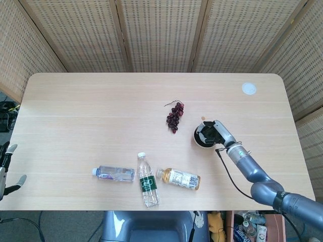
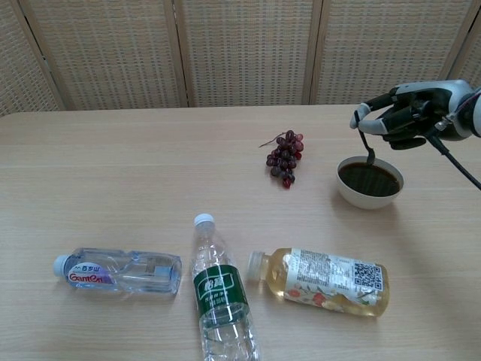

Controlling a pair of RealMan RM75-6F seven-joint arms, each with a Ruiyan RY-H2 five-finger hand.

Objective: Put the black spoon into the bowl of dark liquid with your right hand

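Note:
A white bowl of dark liquid (image 2: 370, 183) (image 1: 198, 139) stands right of centre on the table. My right hand (image 2: 406, 113) (image 1: 218, 132) hovers directly over it and pinches a thin black spoon (image 2: 366, 147). The spoon hangs down with its tip just above the liquid's surface. In the head view the hand covers most of the bowl and hides the spoon. My left hand (image 1: 7, 164) sits off the table's left edge, its fingers apart and holding nothing.
A bunch of dark grapes (image 2: 284, 158) lies left of the bowl. Three bottles lie near the front edge: a clear one (image 2: 119, 271), a green-labelled one (image 2: 219, 296) and a tea bottle (image 2: 323, 280). A white disc (image 2: 429, 119) sits at the far right.

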